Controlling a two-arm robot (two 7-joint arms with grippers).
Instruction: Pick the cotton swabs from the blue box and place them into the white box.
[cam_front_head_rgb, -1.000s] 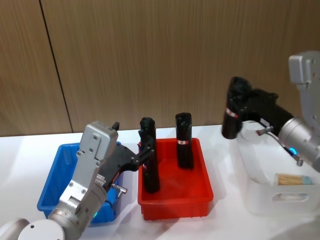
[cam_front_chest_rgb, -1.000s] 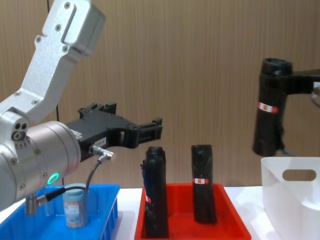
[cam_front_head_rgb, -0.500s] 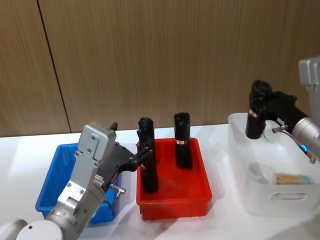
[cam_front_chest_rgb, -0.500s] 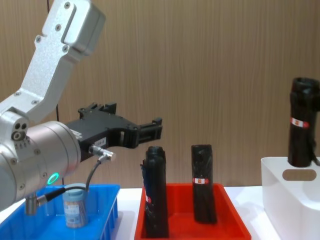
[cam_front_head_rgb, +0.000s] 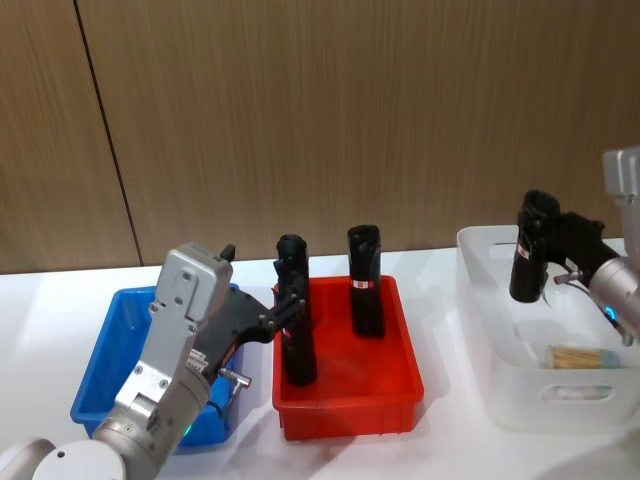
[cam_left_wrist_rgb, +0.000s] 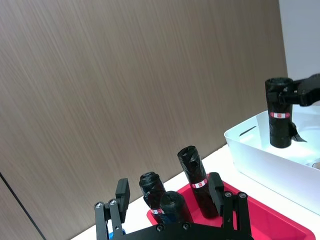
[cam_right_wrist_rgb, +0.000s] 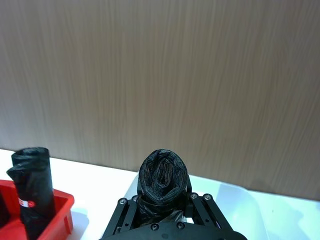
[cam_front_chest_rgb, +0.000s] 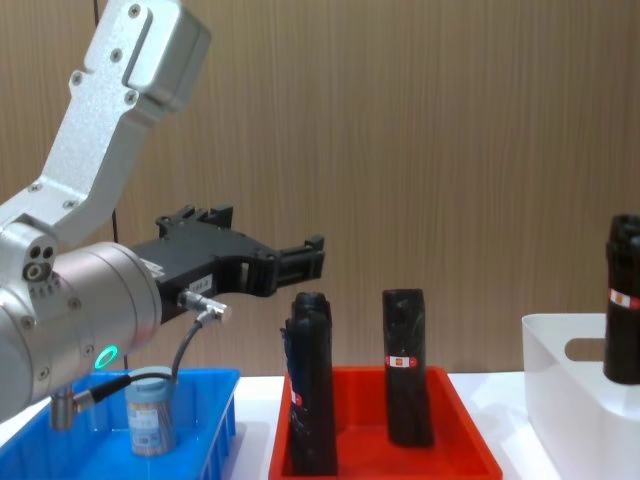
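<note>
My right tool (cam_front_head_rgb: 548, 258) grips a black roll (cam_front_head_rgb: 527, 248) over the white box (cam_front_head_rgb: 520, 400); left tool (cam_front_chest_rgb: 300, 260) open. The cotton swabs (cam_front_chest_rgb: 148, 412) tub looks light, stiff, maybe slippery; I would grasp its sides.

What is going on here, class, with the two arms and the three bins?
The right gripper holds a black roll upright and partly down inside the white box, where a swab tub already lies. The left gripper hovers open above the blue box, which holds one swab tub. More black rolls stand in the red tray.
</note>
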